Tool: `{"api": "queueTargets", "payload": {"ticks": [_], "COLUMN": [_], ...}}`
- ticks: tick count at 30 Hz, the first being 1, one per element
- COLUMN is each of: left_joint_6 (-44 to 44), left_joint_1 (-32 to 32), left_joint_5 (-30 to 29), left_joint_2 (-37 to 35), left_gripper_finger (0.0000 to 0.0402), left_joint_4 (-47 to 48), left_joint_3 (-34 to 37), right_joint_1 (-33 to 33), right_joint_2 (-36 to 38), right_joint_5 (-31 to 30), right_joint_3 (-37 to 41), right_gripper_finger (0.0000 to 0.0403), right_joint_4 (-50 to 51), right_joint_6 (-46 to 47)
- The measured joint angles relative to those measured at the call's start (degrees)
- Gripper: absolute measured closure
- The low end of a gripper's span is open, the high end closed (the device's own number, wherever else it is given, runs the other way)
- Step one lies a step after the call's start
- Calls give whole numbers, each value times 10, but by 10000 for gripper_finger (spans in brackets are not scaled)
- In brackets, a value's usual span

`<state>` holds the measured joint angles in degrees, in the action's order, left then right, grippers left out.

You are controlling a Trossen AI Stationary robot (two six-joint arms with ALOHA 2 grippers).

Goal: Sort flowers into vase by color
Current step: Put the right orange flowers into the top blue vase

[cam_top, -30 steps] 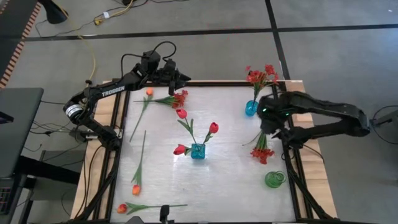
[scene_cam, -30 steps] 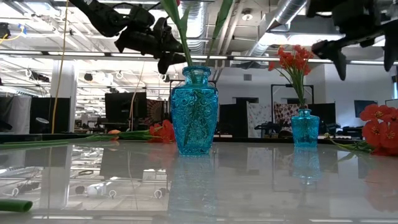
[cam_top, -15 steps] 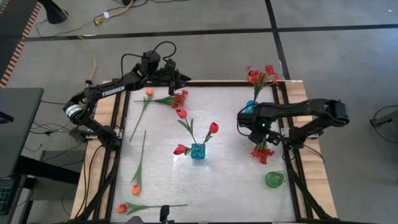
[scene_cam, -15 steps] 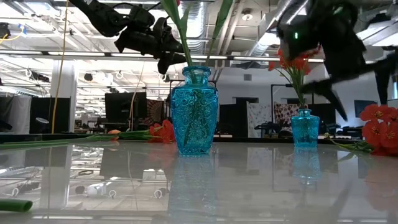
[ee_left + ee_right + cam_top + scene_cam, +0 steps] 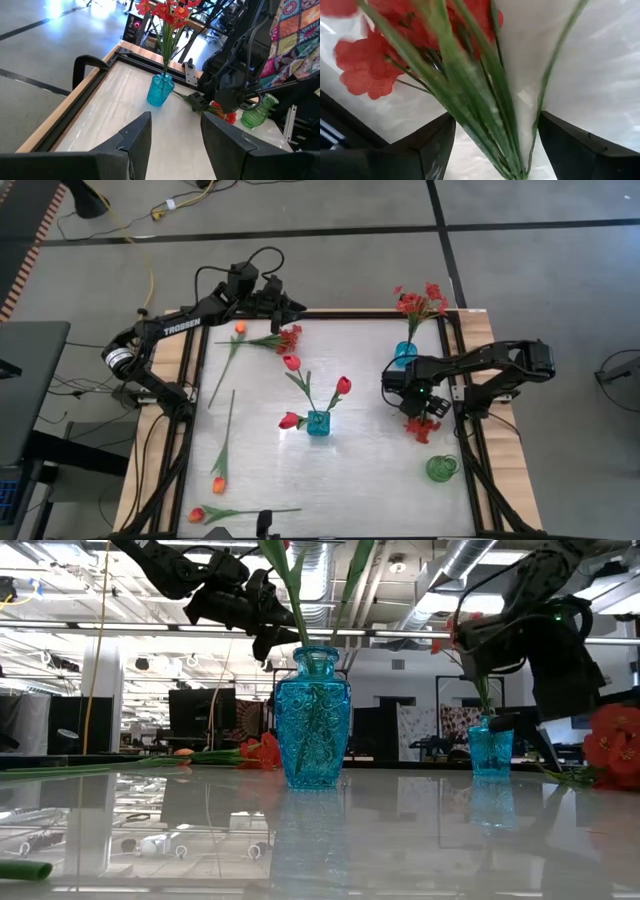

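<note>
Right gripper (image 5: 492, 140) wide open, straddling red spray (image 5: 395, 45) stems on table, not clamped; left gripper (image 5: 175, 142) open, empty.

A glossy white table (image 5: 360, 470) with a wooden rim carries a blue vase (image 5: 318, 423) of red rosebuds at centre, a smaller blue vase (image 5: 404, 353) far right, and a green vase (image 5: 441, 468) (empty). Lying flat: a red spray (image 5: 420, 428), another red spray (image 5: 283, 338), three orange tulips (image 5: 218, 478).
</note>
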<state>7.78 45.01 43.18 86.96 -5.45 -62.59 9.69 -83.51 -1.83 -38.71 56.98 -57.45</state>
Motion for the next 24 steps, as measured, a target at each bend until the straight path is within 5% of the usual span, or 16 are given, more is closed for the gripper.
{"api": "queueTargets", "payload": {"ticks": [8, 19, 24], "left_joint_6": [9, 15, 19], "left_joint_1": [0, 0, 0], "left_joint_5": [-1, -5, -5], "left_joint_2": [0, 0, 0], "left_gripper_finger": [244, 244, 244], "left_joint_4": [0, 0, 0], "left_joint_3": [0, 0, 0], "right_joint_1": [-22, -78, -80], "right_joint_2": [8, 92, 150], "right_joint_5": [-30, -14, 39], "right_joint_3": [20, 21, -2], "right_gripper_finger": [135, 369, 365], "right_joint_4": [-36, -14, 13], "right_joint_6": [-14, -5, 91]}}
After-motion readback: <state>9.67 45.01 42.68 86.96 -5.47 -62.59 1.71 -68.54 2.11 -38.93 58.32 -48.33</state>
